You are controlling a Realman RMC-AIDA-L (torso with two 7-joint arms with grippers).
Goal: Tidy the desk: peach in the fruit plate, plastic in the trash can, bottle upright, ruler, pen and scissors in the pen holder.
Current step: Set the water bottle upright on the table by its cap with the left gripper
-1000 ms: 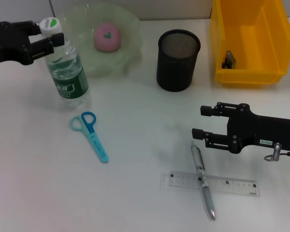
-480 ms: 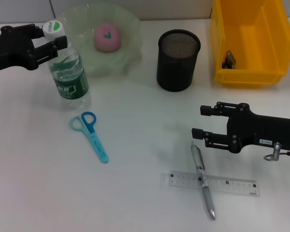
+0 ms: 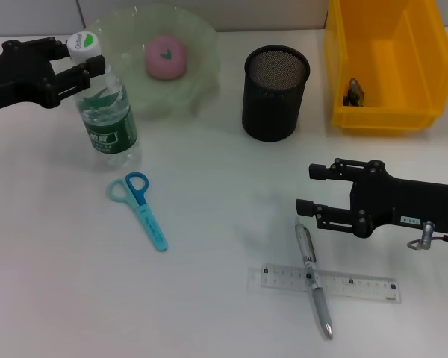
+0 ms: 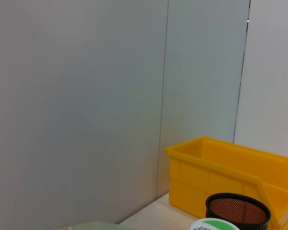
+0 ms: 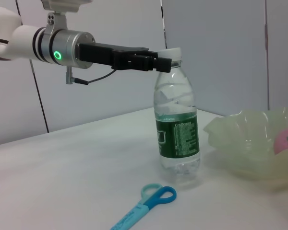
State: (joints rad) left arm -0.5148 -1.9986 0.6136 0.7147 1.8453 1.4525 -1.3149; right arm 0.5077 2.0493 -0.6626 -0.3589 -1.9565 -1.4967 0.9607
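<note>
The clear bottle (image 3: 108, 112) with a green label stands upright at the left, beside the plate; the right wrist view shows the bottle (image 5: 177, 134) too. My left gripper (image 3: 80, 59) is shut on its neck just under the white cap, and the left gripper (image 5: 159, 63) also shows from the side. The pink peach (image 3: 165, 57) lies in the pale green fruit plate (image 3: 201, 41). Blue scissors (image 3: 140, 209) lie flat below the bottle. A silver pen (image 3: 314, 282) lies across the clear ruler (image 3: 358, 286). My right gripper (image 3: 306, 188) is open just above the pen's top end. The black mesh pen holder (image 3: 275, 93) stands mid-table.
The yellow bin (image 3: 381, 60) sits at the back right with a small crumpled dark item (image 3: 354, 92) inside. In the left wrist view, the bin (image 4: 230, 177), the pen holder (image 4: 237, 213) and the bottle cap (image 4: 213, 225) show against a grey wall.
The bottle has come more upright, its cap shifting slightly right and down with my left gripper. The right arm has not moved.
</note>
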